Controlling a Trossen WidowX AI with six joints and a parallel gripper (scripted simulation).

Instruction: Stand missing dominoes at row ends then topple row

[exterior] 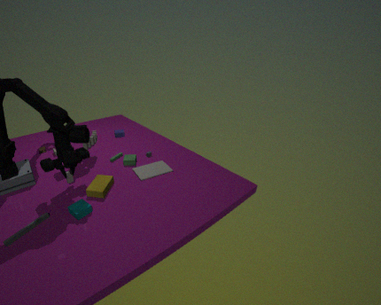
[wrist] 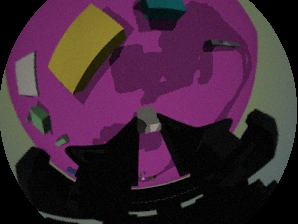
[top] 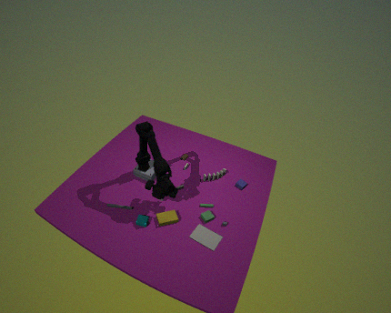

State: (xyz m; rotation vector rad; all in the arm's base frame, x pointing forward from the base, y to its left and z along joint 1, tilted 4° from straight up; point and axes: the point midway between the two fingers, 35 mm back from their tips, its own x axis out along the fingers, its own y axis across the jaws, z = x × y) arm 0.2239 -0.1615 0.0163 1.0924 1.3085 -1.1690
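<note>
The row of several pale standing dominoes (top: 209, 176) (exterior: 90, 141) curves across the mat, beyond the arm in the exterior view. My gripper (top: 163, 196) (exterior: 69, 172) (wrist: 146, 117) is shut on a pale domino (exterior: 70, 178) (wrist: 148, 114), whose lower end sticks out below the fingertips. It is well apart from the row, near the yellow block; whether the domino touches the surface I cannot tell. Another pale domino (top: 185, 166) lies loose between the arm base and the row. A pale piece (top: 180, 186) shows just beside the gripper, partly hidden by it.
A yellow block (top: 167, 217) (exterior: 100, 186) (wrist: 85, 47) and teal block (top: 142, 220) (exterior: 80, 209) lie near the gripper. A grey-green bar (top: 120, 206) (exterior: 27, 229), green block (top: 207, 216) (exterior: 129, 160), green stick (top: 206, 206), white plate (top: 206, 237) (exterior: 152, 170), blue block (top: 241, 184) and brown block (top: 185, 156) lie around.
</note>
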